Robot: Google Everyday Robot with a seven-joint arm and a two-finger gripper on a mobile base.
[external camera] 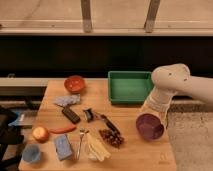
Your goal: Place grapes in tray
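Note:
The grapes [111, 137], a small dark red-purple cluster, lie on the wooden table [125, 159] near its front middle. At the table's back right stands the tray [130, 86], a bright green rectangular bin with nothing in it. My white arm reaches in from the right and bends down. Its end with the gripper [150, 114] holds a purple bowl [149, 126] up in the air, to the right of the grapes and in front of the tray. The bowl hides the gripper's tips.
An orange-red bowl [75, 83] sits at the back left. Also on the table are a crumpled grey-blue packet [67, 100], a black bar [70, 114], a dark utensil [107, 122], a red chili [62, 129], an apple [40, 133], a blue cup [31, 153], a blue sponge [63, 146], a fork [80, 142] and a pale cloth [96, 148].

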